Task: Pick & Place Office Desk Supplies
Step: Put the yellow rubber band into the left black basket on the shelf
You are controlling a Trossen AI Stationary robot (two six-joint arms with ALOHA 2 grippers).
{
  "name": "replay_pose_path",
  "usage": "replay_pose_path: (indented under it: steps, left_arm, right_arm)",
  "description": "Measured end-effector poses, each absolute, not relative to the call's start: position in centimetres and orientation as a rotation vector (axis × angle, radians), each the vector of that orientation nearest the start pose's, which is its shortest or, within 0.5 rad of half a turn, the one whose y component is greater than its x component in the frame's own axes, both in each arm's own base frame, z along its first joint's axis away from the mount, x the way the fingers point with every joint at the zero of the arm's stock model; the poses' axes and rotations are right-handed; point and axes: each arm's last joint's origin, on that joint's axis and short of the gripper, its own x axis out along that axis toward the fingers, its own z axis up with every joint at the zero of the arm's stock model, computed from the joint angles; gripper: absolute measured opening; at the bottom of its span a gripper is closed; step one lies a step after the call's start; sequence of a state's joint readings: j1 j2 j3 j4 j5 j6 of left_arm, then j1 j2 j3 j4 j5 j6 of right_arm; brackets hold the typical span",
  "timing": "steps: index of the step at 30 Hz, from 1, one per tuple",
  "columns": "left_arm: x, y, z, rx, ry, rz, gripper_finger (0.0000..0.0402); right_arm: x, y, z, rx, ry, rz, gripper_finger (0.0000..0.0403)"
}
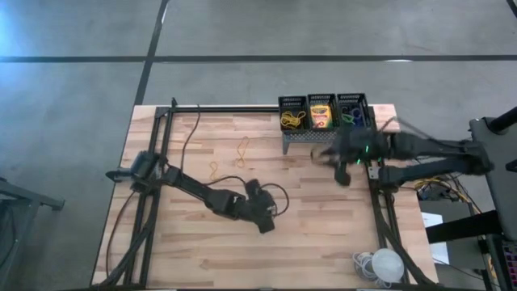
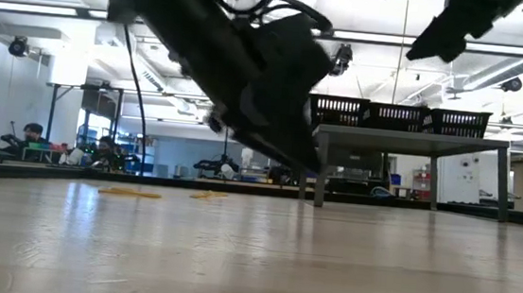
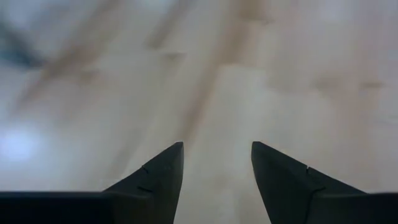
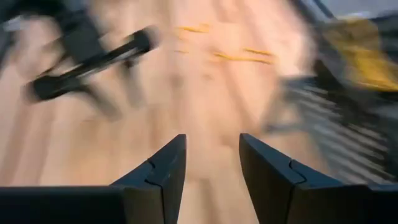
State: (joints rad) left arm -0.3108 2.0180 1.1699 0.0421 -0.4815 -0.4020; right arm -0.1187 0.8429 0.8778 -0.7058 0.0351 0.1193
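Note:
Three black mesh bins stand in a row on the grey perforated stand [image 1: 303,139] at the table's far edge. The left bin [image 1: 292,114] holds yellow rubber bands, the middle bin [image 1: 321,113] a yellow-and-green crayon box, and the right bin [image 1: 352,111] small blue and green rings. Two loose rubber bands [image 1: 242,149] [image 1: 214,170] lie flat on the wood left of the stand. My left gripper [image 3: 217,155] is open, low over bare wood near the table's middle [image 1: 265,225]. My right gripper [image 4: 213,146] is open and empty, in the air just in front of the stand [image 1: 323,155].
A white round object with cords [image 1: 384,265] lies at the near right corner. Black frame rails [image 1: 153,162] run along the table's left and right sides. Bare wood spreads across the near half [image 1: 323,242]. People sit in the room behind [image 2: 34,136].

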Motion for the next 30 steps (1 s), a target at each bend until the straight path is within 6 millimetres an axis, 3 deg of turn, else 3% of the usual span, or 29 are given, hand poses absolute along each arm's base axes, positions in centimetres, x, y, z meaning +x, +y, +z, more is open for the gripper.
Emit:
replay_pose_path:
  steps: [7, 13, 17, 22, 26, 30]
  left_arm:
    - [35.2, -9.6, 15.7, -0.126, 0.863, 0.618, 0.0178]
    - [32.0, -8.0, 15.3, -0.252, 0.865, 0.785, 0.0179]
    - [31.5, -5.3, 14.0, -0.32, 0.787, 0.889, 0.0187]
    - [31.4, -0.4, 12.0, -0.432, 0.698, 0.938, 0.0219]
    - [30.8, 3.1, 10.9, -0.521, 0.674, 0.945, 0.025]
    - [30.0, 4.8, 9.9, -0.539, 0.703, 1.0, 0.0261]
  right_arm:
    - [19.0, 5.1, 23.7, 0.035, 0.535, 0.054, 0.0132]
    - [19.7, 9.5, 18.6, 0.004, 0.508, 0.162, 0.0124]
    - [20.1, 11.0, 15.8, 0.033, 0.545, 0.188, 0.0123]
    - [20.8, 11.9, 13.3, 0.016, 0.623, 0.185, 0.0122]
    - [21.5, 12.3, 12.5, -0.016, 0.655, 0.179, 0.0117]
    - [22.0, 12.6, 12.3, -0.036, 0.664, 0.184, 0.0111]
